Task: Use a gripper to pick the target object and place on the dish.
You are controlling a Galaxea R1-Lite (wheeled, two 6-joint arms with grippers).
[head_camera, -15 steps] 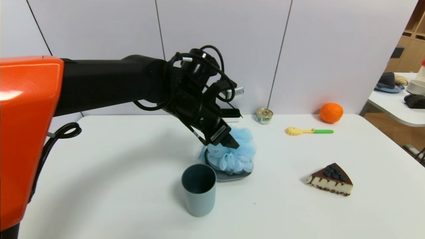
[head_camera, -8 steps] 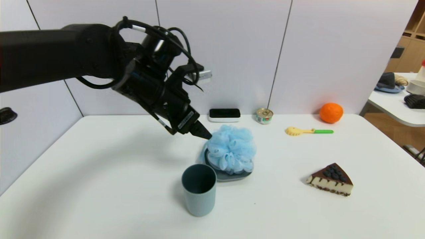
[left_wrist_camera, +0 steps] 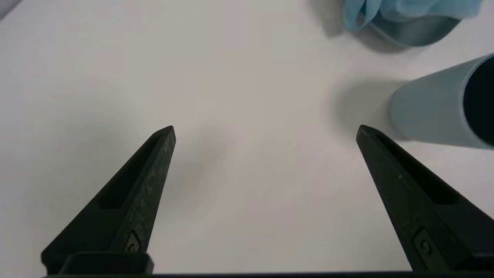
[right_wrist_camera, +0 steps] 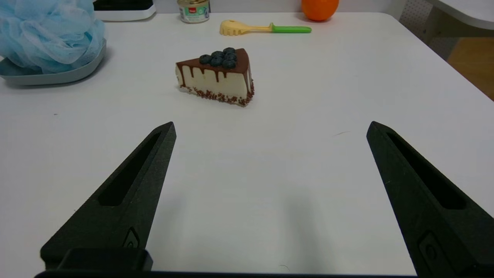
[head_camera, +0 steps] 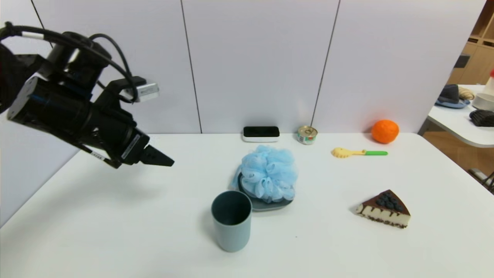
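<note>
Bath pouf (head_camera: 269, 173) rests on dish (head_camera: 266, 204), centre of frame. Left gripper (left_wrist_camera: 265, 129), left of frame, and right gripper (right_wrist_camera: 271, 127), outside head view, both have wide, empty jaws.

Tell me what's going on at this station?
The robot's left gripper hovers open and empty over the white table's left side. The fluffy light-blue mesh pouf sits on the shallow grey-blue plastic dish, so the placement looks done. The right gripper is open, idle, near the table's right side.
</note>
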